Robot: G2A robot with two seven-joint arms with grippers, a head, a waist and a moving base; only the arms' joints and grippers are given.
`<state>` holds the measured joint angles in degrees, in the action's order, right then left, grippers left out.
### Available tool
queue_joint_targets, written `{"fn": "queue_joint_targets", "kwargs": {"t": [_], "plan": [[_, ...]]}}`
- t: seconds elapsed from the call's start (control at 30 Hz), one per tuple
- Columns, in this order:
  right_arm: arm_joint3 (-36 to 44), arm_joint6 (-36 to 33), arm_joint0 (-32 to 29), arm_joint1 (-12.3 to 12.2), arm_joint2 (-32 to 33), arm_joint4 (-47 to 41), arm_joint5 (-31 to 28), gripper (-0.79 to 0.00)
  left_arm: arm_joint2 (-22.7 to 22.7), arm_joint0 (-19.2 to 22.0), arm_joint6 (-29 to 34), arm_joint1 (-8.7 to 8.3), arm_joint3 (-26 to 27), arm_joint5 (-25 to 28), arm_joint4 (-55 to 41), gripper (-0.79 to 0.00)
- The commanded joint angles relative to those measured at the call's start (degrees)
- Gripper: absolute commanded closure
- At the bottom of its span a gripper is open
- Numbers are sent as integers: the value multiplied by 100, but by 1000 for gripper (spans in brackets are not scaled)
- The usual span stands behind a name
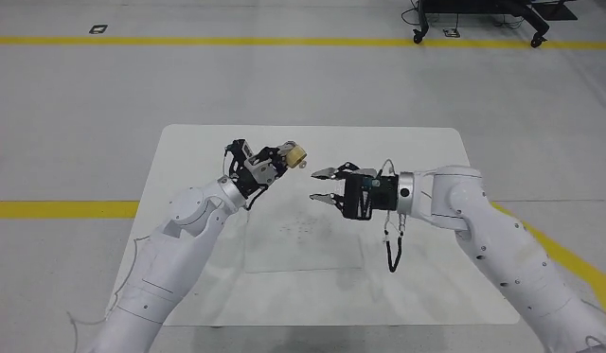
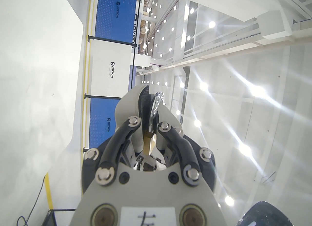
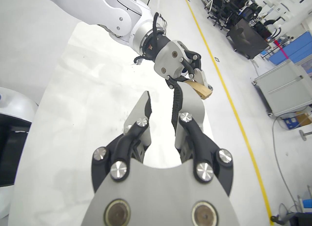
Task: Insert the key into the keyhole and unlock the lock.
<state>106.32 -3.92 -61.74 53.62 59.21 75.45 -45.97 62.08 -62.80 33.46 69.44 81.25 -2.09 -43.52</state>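
Note:
My left gripper (image 1: 282, 157) hangs above the middle of the white table (image 1: 426, 154) and is shut on a brass lock (image 1: 295, 153), whose end sticks out toward the other arm. In the left wrist view the lock (image 2: 148, 142) sits deep between the fingers, with a silvery metal piece (image 2: 156, 105) beside it; whether that is a key or the shackle I cannot tell. In the right wrist view the lock (image 3: 202, 89) pokes out of the left gripper (image 3: 198, 78). My right gripper (image 1: 324, 185) is open and holds nothing, a short gap from the lock.
The table's far edge and rounded corners border a grey floor with yellow lines (image 1: 284, 41). A black wheeled frame (image 1: 483, 8) stands far back right. A black cable loop (image 1: 393, 244) hangs from the right wrist above the table.

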Motion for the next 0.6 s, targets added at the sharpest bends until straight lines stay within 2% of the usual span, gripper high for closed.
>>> {"fn": "queue_joint_targets", "kwargs": {"t": [0.0, 0.17, 0.37, 0.57], "plan": [[196, -10, -58, 5, -77, 611, 226, -369, -42, -16, -16, 16, 24, -38, -4, 0], [303, -159, -61, 63, -358, 1265, 564, -345, -52, -106, 17, 22, 116, -103, 73, 0], [467, -282, -24, 121, -539, 1960, 1001, -351, 74, -215, 111, -7, 219, -204, 194, 0], [628, -330, -107, 127, -538, 2326, 1065, -311, 170, -268, 142, -15, 263, -253, 222, 0]]}}
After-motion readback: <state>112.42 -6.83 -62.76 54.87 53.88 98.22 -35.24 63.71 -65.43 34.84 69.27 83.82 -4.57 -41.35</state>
